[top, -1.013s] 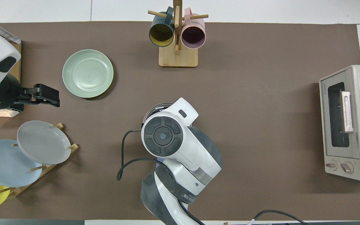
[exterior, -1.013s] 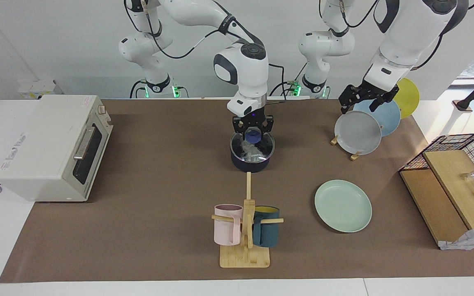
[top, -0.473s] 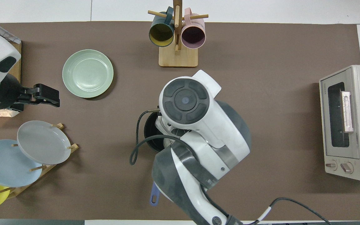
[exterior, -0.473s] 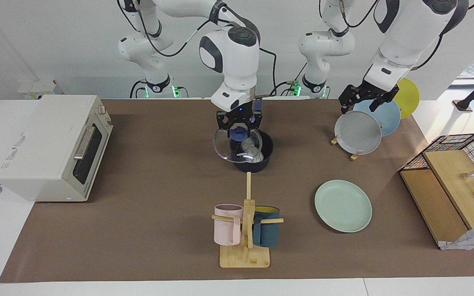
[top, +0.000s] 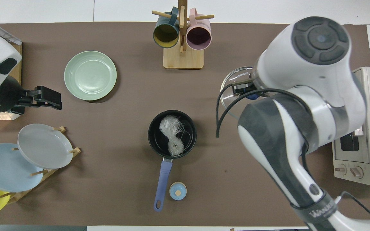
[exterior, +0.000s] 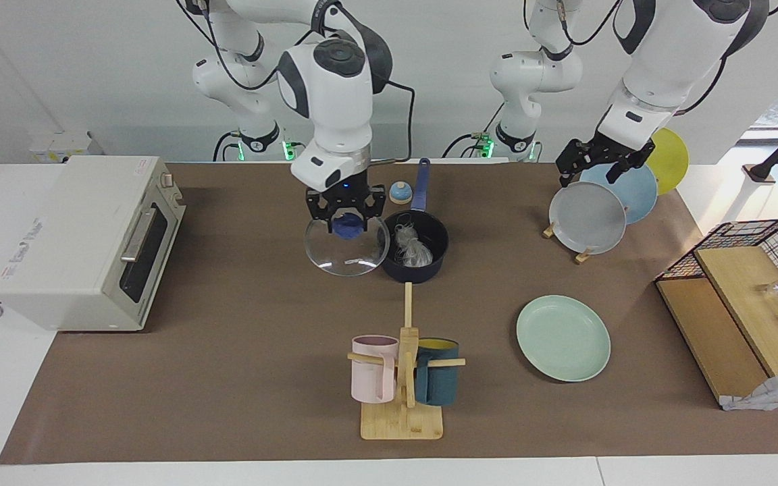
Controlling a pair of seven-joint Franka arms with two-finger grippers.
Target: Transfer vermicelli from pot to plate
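The worktop (exterior: 227, 378) is carrying everything the job needs, and the step in hand is looking like uncovering: the cover is off, but it is not yet set down. The right arm is reaching in over the middle of the worktop, and the right gripper (exterior: 347, 214) is holding the glass lid (exterior: 347, 253) up in the air by its blue knob, jaws clenched on it. The lid is hanging over bare worktop, beside the pot toward the right arm's end.

The left arm is waiting, with the left gripper (exterior: 598, 160) hovering over the grey plate (exterior: 586, 217) on the rack, jaws released and carrying nothing.

The plate (exterior: 563, 337) is lying flat and bare, farther from the robots than the pot and toward the left arm's end. The pot (exterior: 423, 270) is sitting open near the middle, its handle pointing toward the robots.

The vermicelli (exterior: 412, 246) is lying as a loose bundle inside the pot, well apart from the left jaws and near, but lower than, the right jaws.

Next, I judge, the lid is needing a clear spot away from pot and plate; then free jaws are needing to come straight down into the pot and pinch the bundle.
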